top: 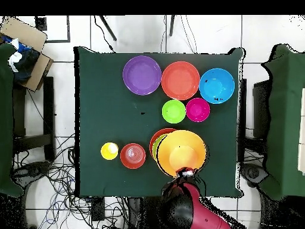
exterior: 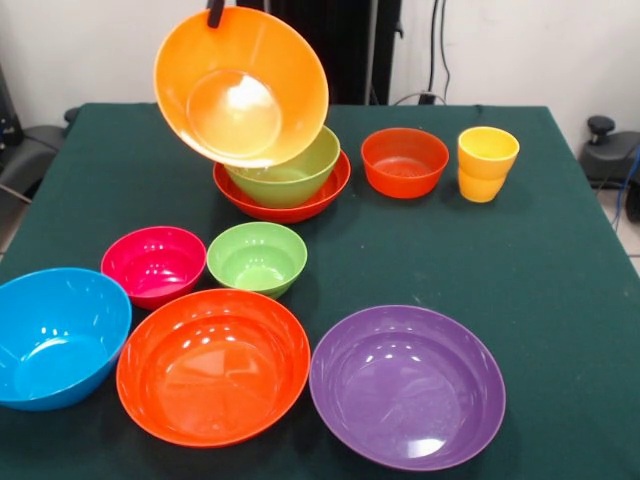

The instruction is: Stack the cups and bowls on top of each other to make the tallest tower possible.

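Note:
My gripper comes in at the top edge and is shut on the rim of the large orange bowl. It holds the bowl tilted, its opening facing the camera, just above a medium lime green bowl. That bowl is nested in a wide red-orange bowl. In the overhead view the gripper is at the orange bowl's near rim. Two yellow-orange cups, one nested in the other, stand at the far right next to a small red-orange bowl.
Loose bowls sit in the front half: magenta, small lime green, blue, large red-orange and purple. The green table is bare on the right side. Black stands and cables surround the table.

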Robot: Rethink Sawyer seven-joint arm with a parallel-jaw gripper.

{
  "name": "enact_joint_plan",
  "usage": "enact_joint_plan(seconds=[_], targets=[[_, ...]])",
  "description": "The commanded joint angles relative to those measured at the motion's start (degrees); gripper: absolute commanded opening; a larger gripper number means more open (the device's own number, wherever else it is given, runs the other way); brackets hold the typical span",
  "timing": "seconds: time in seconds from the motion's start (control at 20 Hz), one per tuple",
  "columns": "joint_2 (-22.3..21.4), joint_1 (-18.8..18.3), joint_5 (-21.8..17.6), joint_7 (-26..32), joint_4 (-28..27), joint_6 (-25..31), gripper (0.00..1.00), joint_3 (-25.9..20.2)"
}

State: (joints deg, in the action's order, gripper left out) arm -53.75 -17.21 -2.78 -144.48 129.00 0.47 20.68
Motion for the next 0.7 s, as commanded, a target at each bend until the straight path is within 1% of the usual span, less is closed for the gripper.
enact_joint_plan(seconds=[0.05, 0.7], targets=[[1.8, 1.2, -3.0, 0.6, -3.5, 5.7, 0.0, -2.7], [1.7, 1.4, -3.2, 0.6, -3.7, 6.1, 0.0, -2.3]])
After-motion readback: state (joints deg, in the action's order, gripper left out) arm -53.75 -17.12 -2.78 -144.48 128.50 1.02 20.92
